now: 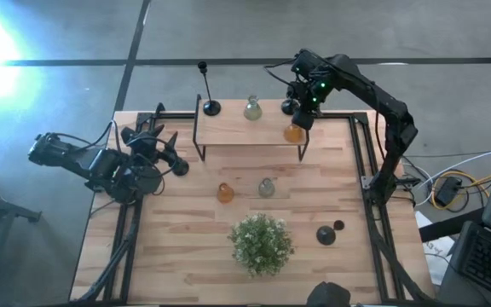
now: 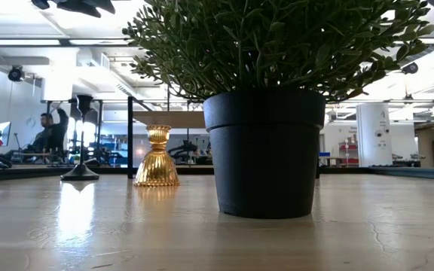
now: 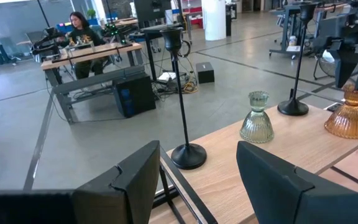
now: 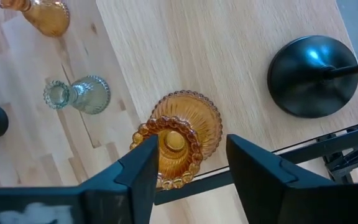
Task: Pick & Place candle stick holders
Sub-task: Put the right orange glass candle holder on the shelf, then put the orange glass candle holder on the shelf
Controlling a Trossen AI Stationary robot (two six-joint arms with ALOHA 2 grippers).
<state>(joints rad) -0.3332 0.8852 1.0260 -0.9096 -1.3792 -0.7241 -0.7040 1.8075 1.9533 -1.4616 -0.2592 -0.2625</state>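
A raised wooden shelf (image 1: 237,132) at the far middle carries two tall black holders (image 1: 211,107) (image 1: 288,107), a green glass holder (image 1: 252,109) and an amber glass holder (image 1: 293,132), each upright on its base. My right gripper (image 1: 303,115) hangs open over the amber holder (image 4: 179,134), its fingers on either side of the beaded top rim; I cannot tell if they touch it. An amber holder (image 1: 225,193), a green glass holder (image 1: 266,187) and a short black holder (image 1: 326,234) stand on the table. My left gripper (image 3: 197,180) is open and empty at the table's left.
A bushy green plant in a black pot (image 1: 261,243) stands at the near middle and fills the low view (image 2: 264,150). Another black holder (image 2: 80,172) stands on the table at the left of the low view. A person sits at a desk in the room beyond (image 3: 79,28).
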